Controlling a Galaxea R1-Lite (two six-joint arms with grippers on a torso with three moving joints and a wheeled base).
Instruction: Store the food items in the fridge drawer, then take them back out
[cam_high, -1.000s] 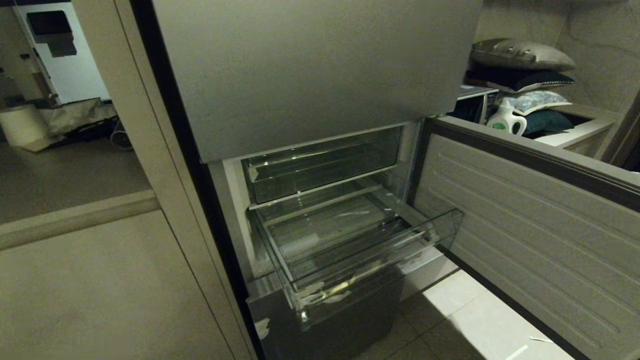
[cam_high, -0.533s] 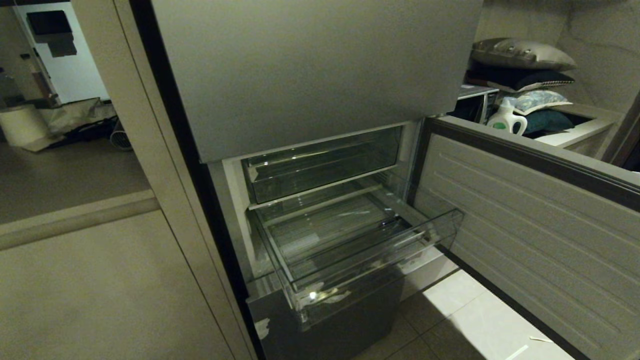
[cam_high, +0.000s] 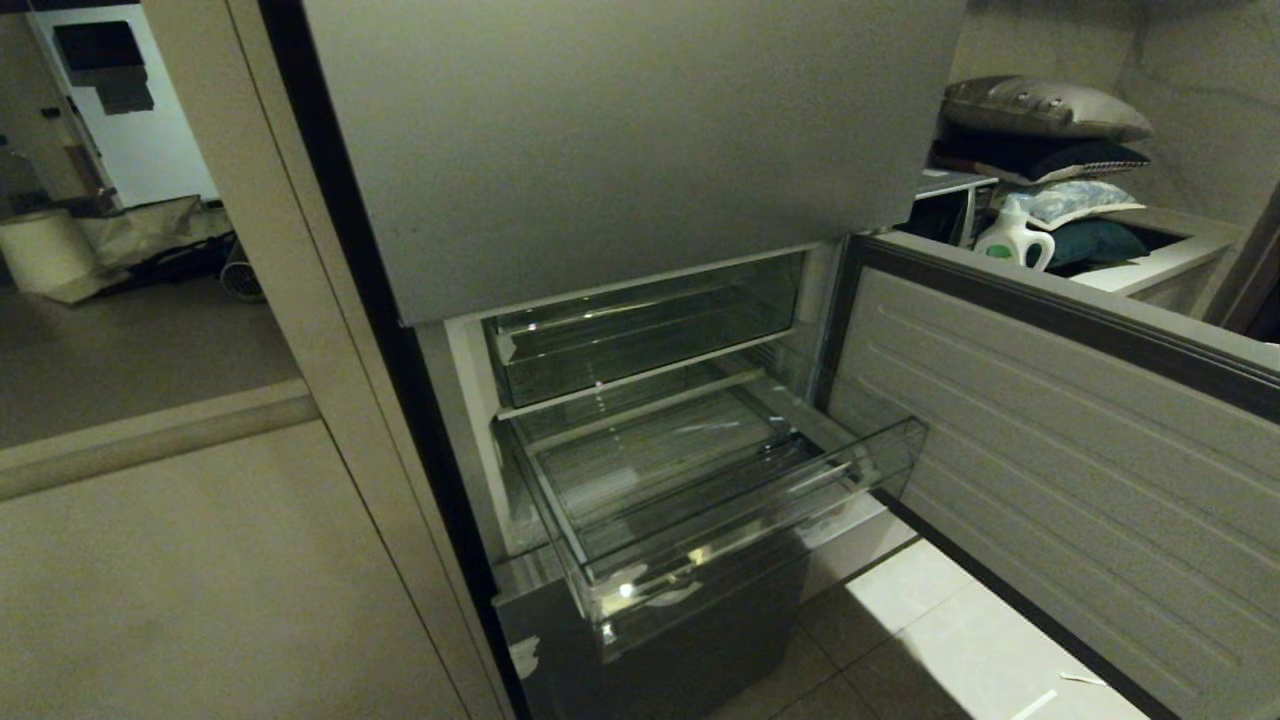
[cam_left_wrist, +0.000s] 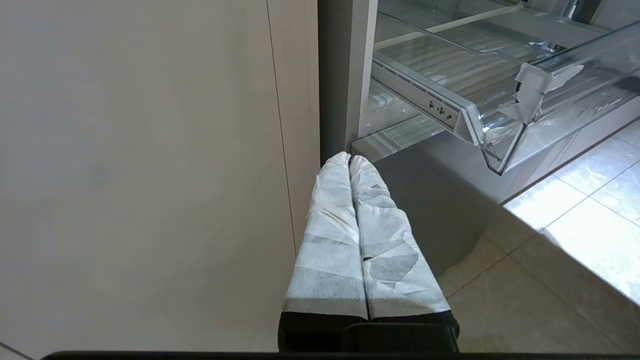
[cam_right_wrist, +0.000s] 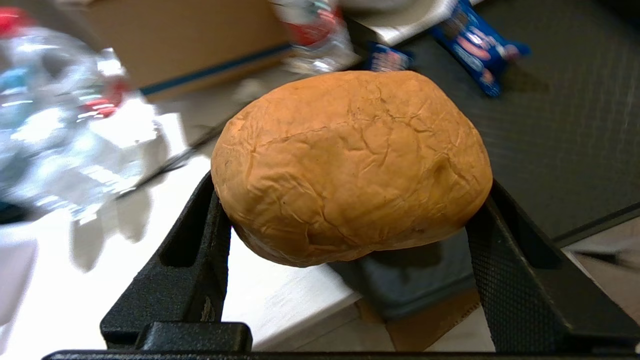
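Note:
A tan-brown, wrinkled bread-like food item (cam_right_wrist: 350, 160) fills the right wrist view, held between the two black fingers of my right gripper (cam_right_wrist: 350, 205), which is shut on it above a white surface. The fridge drawer (cam_high: 740, 530), a clear plastic bin with a ribbed floor and whitish tape scraps on its front, stands pulled out with nothing in it. My left gripper (cam_left_wrist: 349, 159) is shut, its fingers wrapped in white tape, low beside the beige cabinet panel, with the fridge drawer (cam_left_wrist: 500, 107) ahead of it. Neither arm shows in the head view.
The lower fridge door (cam_high: 1050, 430) hangs open on the right. A second clear bin (cam_high: 640, 335) sits above the drawer. Behind the held item lie water bottles (cam_right_wrist: 65, 130), blue snack packets (cam_right_wrist: 475, 47) and a cardboard box (cam_right_wrist: 185, 35).

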